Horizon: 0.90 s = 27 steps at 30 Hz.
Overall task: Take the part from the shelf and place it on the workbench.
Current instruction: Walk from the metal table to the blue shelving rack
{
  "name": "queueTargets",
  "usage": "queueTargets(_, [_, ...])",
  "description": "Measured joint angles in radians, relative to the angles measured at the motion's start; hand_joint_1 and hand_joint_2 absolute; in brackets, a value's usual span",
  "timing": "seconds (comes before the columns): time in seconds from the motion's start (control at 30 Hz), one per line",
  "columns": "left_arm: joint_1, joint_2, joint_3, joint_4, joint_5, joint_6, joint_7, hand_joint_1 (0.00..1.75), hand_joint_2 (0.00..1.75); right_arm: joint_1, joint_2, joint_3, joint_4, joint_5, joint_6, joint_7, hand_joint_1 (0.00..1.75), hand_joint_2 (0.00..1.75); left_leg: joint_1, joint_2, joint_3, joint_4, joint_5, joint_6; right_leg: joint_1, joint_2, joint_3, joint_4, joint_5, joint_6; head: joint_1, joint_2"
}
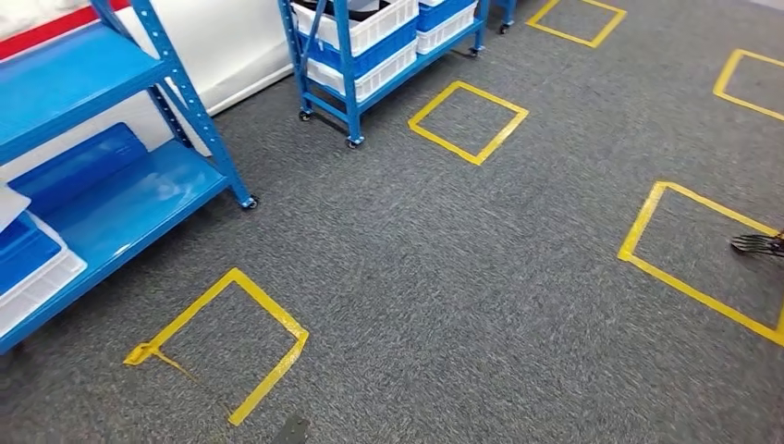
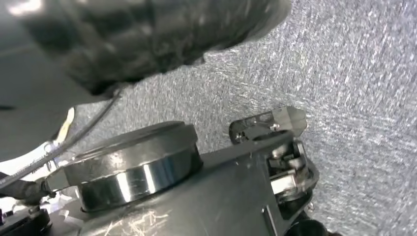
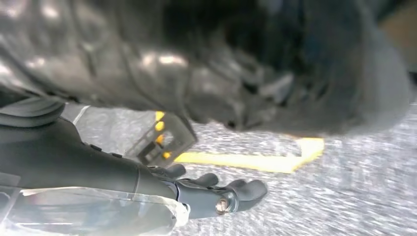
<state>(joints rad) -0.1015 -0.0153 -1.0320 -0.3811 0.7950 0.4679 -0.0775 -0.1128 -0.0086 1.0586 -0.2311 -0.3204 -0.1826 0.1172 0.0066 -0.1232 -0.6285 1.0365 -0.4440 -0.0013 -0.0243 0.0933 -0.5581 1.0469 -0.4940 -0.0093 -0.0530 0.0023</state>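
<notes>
Okay, head view looks down at grey carpet floor (image 1: 444, 277) marked with yellow tape squares (image 1: 222, 347). Blue shelf (image 1: 120, 199) sits at left, with a white tray (image 1: 42, 282) and a blue bin (image 1: 23, 250) on its lower level. A wheeled blue rack (image 1: 347, 65) stacked with white and blue crates stands further back, well apart from the shelf. The part itself: cannot tell which item it is or where it lies.

Right robot hand (image 3: 206, 189) hangs over the carpet near a yellow tape line (image 3: 246, 160), dark fingers (image 3: 246, 189) stretched out with a slight curl. Something clear and glossy (image 3: 98, 214) lies along the wrist; cannot tell whether the hand holds anything. Left robot hand (image 1: 292, 429) is just a dark sliver at the bottom edge of the head view, so I cannot tell its state.
</notes>
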Motion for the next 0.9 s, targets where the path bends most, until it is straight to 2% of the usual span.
queueTargets(0.03, [0.000,0.000,-0.003,0.001,0.000,0.000,0.000,0.00,0.00,0.002,0.000,0.000,0.000,0.000,0.000,0.000,0.00,0.00,-0.001,0.025,-0.014,0.025,-0.014,-0.003,0.001,-0.018,0.005,-0.003,0.001,-0.005,-0.001,0.000])
queueTargets(0.1, [-0.002,0.000,-0.009,0.003,0.000,-0.003,-0.001,0.00,0.00,0.006,0.000,0.000,0.001,0.000,0.000,0.000,0.00,0.00,-0.004,0.089,-0.068,0.131,-0.066,-0.009,0.007,-0.054,0.007,-0.006,-0.001,-0.014,-0.004,0.000])
queueTargets(0.13, [-0.003,0.000,-0.010,0.003,-0.001,-0.006,-0.001,0.00,0.00,0.006,0.000,0.000,0.001,0.000,0.000,0.000,0.00,0.00,-0.003,0.104,-0.103,0.198,-0.094,-0.011,0.010,-0.074,0.008,-0.005,-0.002,-0.017,-0.005,0.000])
queueTargets(0.17, [-0.003,0.000,-0.011,0.003,-0.002,-0.008,-0.001,0.00,0.00,0.006,0.000,0.000,0.001,0.000,0.000,0.000,0.00,0.00,-0.002,0.109,-0.129,0.249,-0.110,-0.013,0.012,-0.093,0.008,-0.005,-0.004,-0.019,-0.004,0.000])
queueTargets(0.2, [-0.003,0.000,-0.012,0.003,-0.003,-0.012,-0.001,0.00,0.00,0.005,0.000,0.000,0.001,0.000,0.000,0.000,0.00,0.00,-0.002,0.112,-0.140,0.270,-0.110,-0.013,0.014,-0.111,0.009,-0.005,-0.006,-0.020,-0.004,0.000])
queueTargets(0.23, [-0.003,0.000,-0.012,0.003,-0.004,-0.014,-0.001,0.00,0.00,0.005,0.000,0.000,0.001,0.000,0.000,0.000,0.00,0.00,-0.003,0.115,-0.129,0.251,-0.091,-0.011,0.015,-0.128,0.011,-0.005,-0.009,-0.021,-0.005,0.000])
queueTargets(0.27, [-0.003,0.001,-0.013,0.004,-0.004,-0.016,-0.001,0.00,0.00,0.005,0.000,0.000,0.001,0.000,0.000,0.000,0.00,0.00,-0.004,0.122,-0.098,0.196,-0.059,-0.007,0.016,-0.142,0.014,-0.005,-0.011,-0.020,-0.004,0.000])
queueTargets(0.33, [-0.004,0.002,-0.016,0.005,-0.004,-0.018,-0.001,0.00,0.00,0.003,0.000,0.000,0.001,0.000,0.001,0.000,0.00,0.00,-0.013,0.157,-0.021,0.061,-0.012,0.006,0.020,-0.167,0.021,-0.005,-0.018,-0.016,-0.004,0.000])
queueTargets(0.37, [-0.005,0.002,-0.017,0.006,-0.004,-0.018,-0.001,0.00,0.00,0.002,0.000,0.000,0.001,0.000,0.001,0.000,0.00,0.00,-0.018,0.170,0.004,0.017,-0.003,0.012,0.021,-0.177,0.023,-0.005,-0.021,-0.012,-0.004,0.000])
queueTargets(0.4, [-0.006,0.002,-0.019,0.007,-0.004,-0.018,-0.002,0.00,0.00,0.001,0.000,0.000,0.001,0.000,0.001,0.000,0.00,0.00,-0.023,0.176,0.014,-0.004,-0.004,0.017,0.022,-0.185,0.025,-0.006,-0.024,-0.007,-0.004,0.000])
queueTargets(0.47, [-0.004,0.002,-0.021,0.009,-0.005,-0.017,-0.005,0.00,0.00,-0.002,0.001,0.000,0.000,0.000,0.003,0.000,0.00,0.00,-0.023,0.159,0.017,-0.012,-0.003,0.026,0.023,-0.199,0.031,-0.010,-0.028,0.002,-0.003,0.000])
queueTargets(0.5, [-0.002,0.003,-0.021,0.010,-0.005,-0.017,-0.008,0.00,0.00,-0.003,0.001,0.000,0.000,-0.001,0.004,0.000,0.00,0.00,-0.020,0.150,0.022,-0.019,0.000,0.030,0.023,-0.192,0.033,-0.006,-0.034,0.007,-0.002,0.000])
queueTargets(0.57, [-0.002,0.003,-0.023,0.011,-0.004,-0.016,-0.014,0.00,0.00,-0.004,0.001,0.000,0.000,-0.001,0.004,0.001,0.00,0.00,-0.013,0.132,0.033,-0.032,0.004,0.040,0.021,-0.152,0.011,0.052,-0.070,0.016,0.001,0.000])
queueTargets(0.6, [-0.003,0.002,-0.024,0.012,-0.003,-0.015,-0.016,0.00,0.00,-0.003,0.001,0.000,0.000,-0.002,0.004,0.001,0.00,0.00,-0.013,0.123,0.035,-0.034,0.004,0.043,0.018,-0.127,-0.017,0.108,-0.097,0.018,0.003,0.000])
queueTargets(0.63, [-0.005,0.002,-0.025,0.012,-0.002,-0.015,-0.017,0.00,0.00,-0.002,0.001,0.000,0.000,-0.002,0.004,0.001,0.00,0.00,-0.013,0.114,0.036,-0.034,0.004,0.045,0.017,-0.112,-0.052,0.173,-0.124,0.019,0.004,0.000])
queueTargets(0.67, [-0.006,0.002,-0.026,0.012,-0.001,-0.014,-0.017,0.00,0.00,-0.001,0.001,0.000,0.000,-0.002,0.004,0.002,0.00,0.00,-0.013,0.102,0.036,-0.034,0.003,0.047,0.016,-0.106,-0.083,0.226,-0.139,0.020,0.005,0.000])
queueTargets(0.7, [-0.005,0.002,-0.026,0.013,-0.001,-0.014,-0.017,0.00,0.00,0.000,0.001,0.000,0.000,-0.002,0.004,0.003,0.00,0.00,-0.013,0.088,0.037,-0.033,0.002,0.047,0.014,-0.103,-0.103,0.251,-0.135,0.022,0.005,0.000])
queueTargets(0.73, [-0.004,0.002,-0.026,0.013,0.000,-0.013,-0.017,0.00,0.00,0.001,0.001,0.000,0.000,-0.002,0.004,0.004,0.00,0.00,-0.012,0.074,0.038,-0.031,0.001,0.046,0.013,-0.101,-0.105,0.239,-0.111,0.023,0.005,0.000])
queueTargets(0.77, [-0.004,0.002,-0.026,0.014,0.001,-0.013,-0.017,0.00,0.00,0.001,0.001,0.000,0.000,-0.002,0.004,0.004,0.00,0.00,-0.011,0.059,0.039,-0.028,-0.001,0.043,0.010,-0.095,-0.090,0.191,-0.072,0.023,0.005,0.000])
queueTargets(0.8, [-0.003,0.002,-0.027,0.014,0.001,-0.013,-0.017,0.00,0.00,0.002,0.001,0.000,0.000,-0.002,0.004,0.005,0.00,0.00,-0.009,0.046,0.039,-0.024,-0.004,0.040,0.007,-0.079,-0.066,0.127,-0.033,0.023,0.005,0.000])
queueTargets(0.83, [-0.004,0.002,-0.027,0.014,0.000,-0.014,-0.017,0.00,0.00,0.002,0.001,0.000,0.000,-0.002,0.004,0.006,0.00,0.00,-0.010,0.034,0.038,-0.017,-0.007,0.035,0.005,-0.059,-0.042,0.068,-0.007,0.023,0.006,0.000])
queueTargets(0.87, [-0.005,0.002,-0.027,0.014,0.000,-0.014,-0.016,0.00,0.00,0.002,0.001,0.000,0.000,-0.002,0.005,0.006,0.00,0.00,-0.009,0.023,0.035,-0.012,-0.009,0.030,0.003,-0.043,-0.026,0.028,0.006,0.023,0.006,0.000])
queueTargets(0.9, [-0.006,0.002,-0.027,0.015,-0.001,-0.015,-0.015,0.00,0.00,0.001,0.001,0.000,0.000,-0.002,0.005,0.007,0.00,0.00,-0.008,0.015,0.032,-0.010,-0.011,0.026,0.004,-0.033,-0.018,0.010,0.006,0.021,0.006,0.000])
